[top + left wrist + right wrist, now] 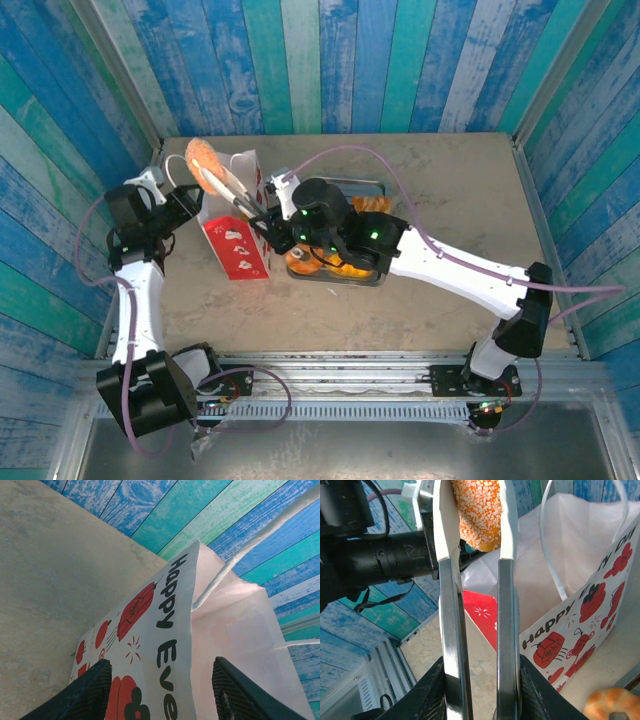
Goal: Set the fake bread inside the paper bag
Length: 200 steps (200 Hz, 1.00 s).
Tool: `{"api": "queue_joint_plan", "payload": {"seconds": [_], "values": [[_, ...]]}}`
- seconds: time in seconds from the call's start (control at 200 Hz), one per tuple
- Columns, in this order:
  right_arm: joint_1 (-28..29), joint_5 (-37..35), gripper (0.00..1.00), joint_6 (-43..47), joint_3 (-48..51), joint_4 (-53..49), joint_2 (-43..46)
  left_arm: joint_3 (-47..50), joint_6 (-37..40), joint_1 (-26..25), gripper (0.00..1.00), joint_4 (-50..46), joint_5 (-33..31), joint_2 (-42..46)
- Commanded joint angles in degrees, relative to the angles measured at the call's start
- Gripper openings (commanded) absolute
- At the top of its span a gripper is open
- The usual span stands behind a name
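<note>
Right pincer (480,680) clamps tongs (507,605), bread roll (479,512) just left of the paper bag (580,555) mouth; left pincer (160,690), half-wide, straddles its wall

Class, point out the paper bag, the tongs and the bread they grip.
paper bag (146,647): left wrist view, printed side
tongs (451,630): right wrist view, left blade
bread (479,510): right wrist view, crusted middle

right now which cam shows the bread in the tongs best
Right wrist: the crumbed bread sits close up, pinched between the tips of the tongs. Top external shows it small and orange by the paper bag. Left wrist looks along the bag's printed side.
</note>
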<state>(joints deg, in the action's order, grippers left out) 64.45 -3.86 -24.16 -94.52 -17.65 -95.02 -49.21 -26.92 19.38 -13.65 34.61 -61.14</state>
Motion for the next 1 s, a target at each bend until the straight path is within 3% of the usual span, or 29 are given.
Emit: {"api": "queue_joint_plan", "payload": {"seconds": [0.0,0.531,0.997], "values": [[0.3,-0.62,0.27,-1.41,-2.4,2.62,-1.12,0.68,0.35,-0.13,0.53,1.56,0.05,-0.64],[-1.03,-7.93,0.29,0.27,-5.06,-7.89,-5.21,1.58,1.6,-0.13,0.47,0.82,-1.69,-0.74],[-1.48,-7.49,0.48,1.09,-6.68,-9.33,-5.53,0.15,1.08,-0.18,0.6,0.12,0.08,0.74]]}}
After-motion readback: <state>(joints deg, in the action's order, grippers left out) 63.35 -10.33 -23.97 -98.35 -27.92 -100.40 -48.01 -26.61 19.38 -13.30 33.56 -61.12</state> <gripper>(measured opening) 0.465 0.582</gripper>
